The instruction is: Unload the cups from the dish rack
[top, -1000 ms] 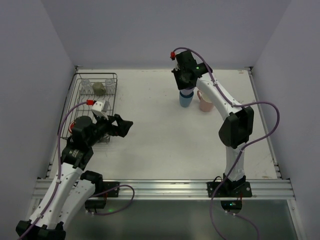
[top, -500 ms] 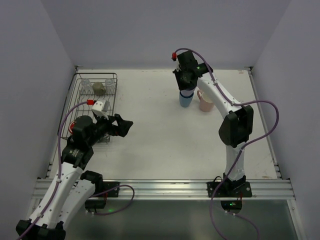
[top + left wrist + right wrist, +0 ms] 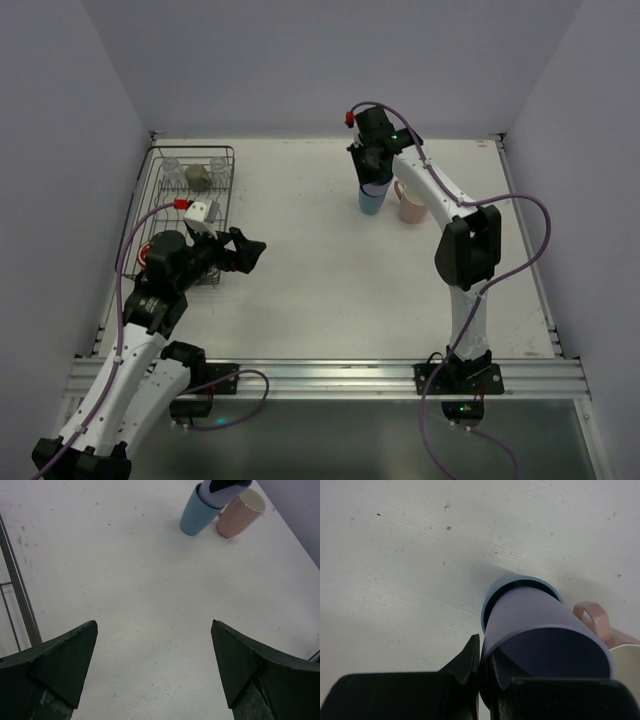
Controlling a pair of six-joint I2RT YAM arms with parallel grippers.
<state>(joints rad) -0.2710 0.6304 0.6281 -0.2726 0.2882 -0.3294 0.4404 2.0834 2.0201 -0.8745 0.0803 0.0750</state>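
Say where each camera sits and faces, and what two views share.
Top external: high behind the bases, looking down on the dish rack, left arm and right arm.
Left wrist: faces across the table toward the blue cup and pink mug; its open left pincer frames the bottom.
Right wrist: looks down on the lavender tumbler its right pincer pinches inside the blue cup.
Shared: both wrist views show the blue cup and pink mug.

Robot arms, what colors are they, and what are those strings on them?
The left arm and right arm are white with chunky black joints. The left gripper and right gripper are black with wedge-shaped fingers. Those strings are purple cables, each with a red plug near the wrist.
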